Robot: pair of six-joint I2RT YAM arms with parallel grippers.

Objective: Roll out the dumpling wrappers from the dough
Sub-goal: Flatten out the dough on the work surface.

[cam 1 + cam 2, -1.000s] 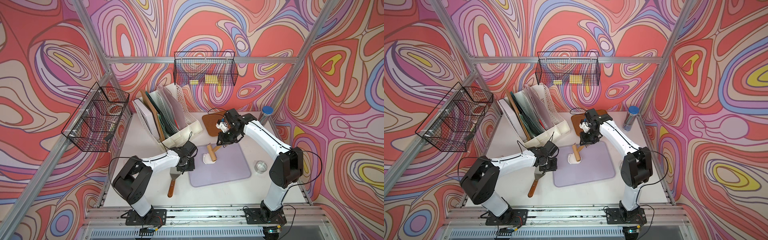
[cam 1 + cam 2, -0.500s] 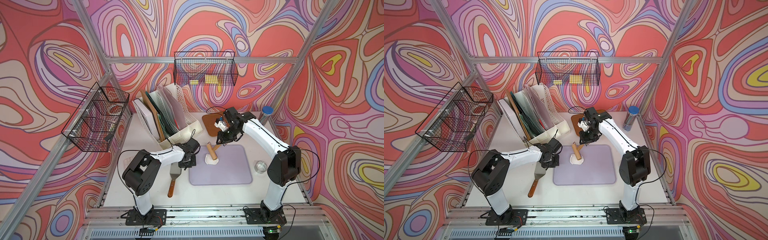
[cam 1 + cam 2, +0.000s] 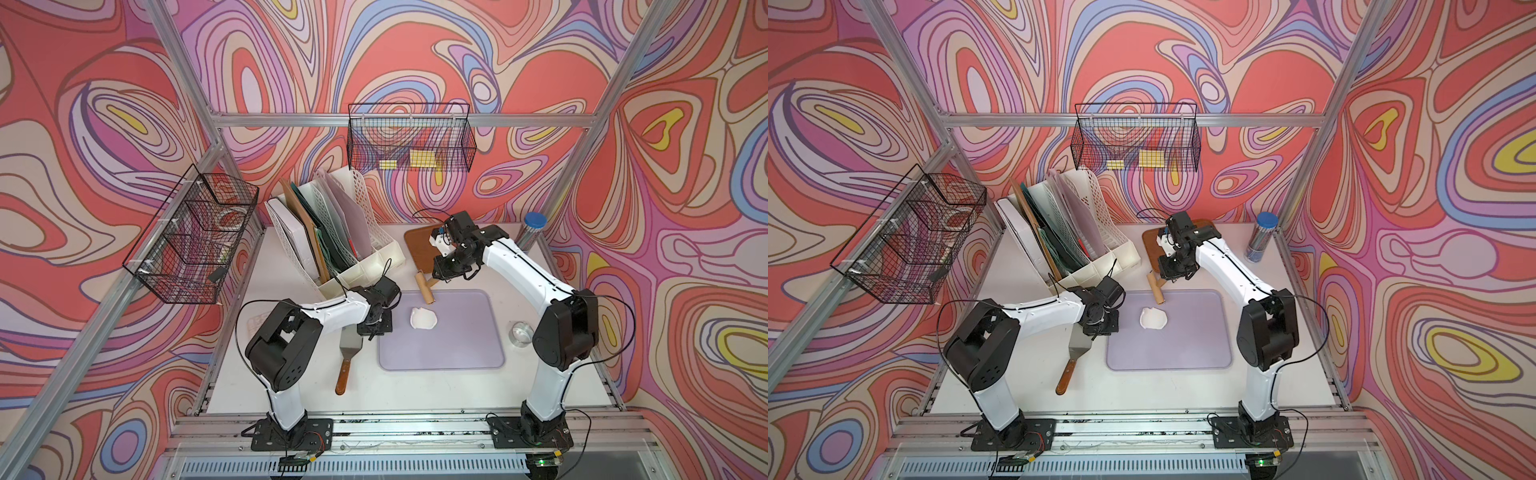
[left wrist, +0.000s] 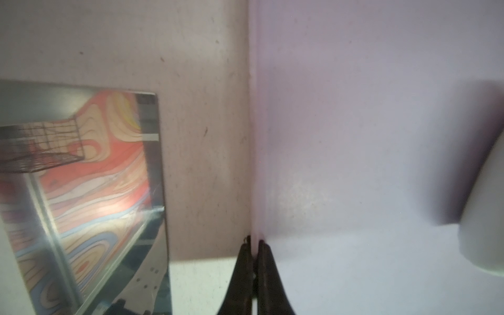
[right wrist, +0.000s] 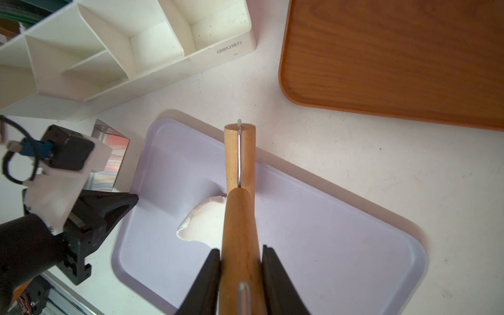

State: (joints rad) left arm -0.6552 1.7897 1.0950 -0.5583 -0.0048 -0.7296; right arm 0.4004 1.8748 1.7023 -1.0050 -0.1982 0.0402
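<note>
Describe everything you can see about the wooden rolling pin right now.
The rolling pin is light, smooth wood: a short cylindrical roller with a thin metal wire along it, joined to a tapered wooden handle. The right tool is shut on the handle, a jaw each side. The roller sits over the far edge of the lilac mat, beside the white dough piece, apart from it in both top views. Whether it rests on the mat is unclear.

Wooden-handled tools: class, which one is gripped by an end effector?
The rolling pin, its handle clamped in the right end effector over the lavender tray; the spatula lies loose on the table, untouched.
</note>
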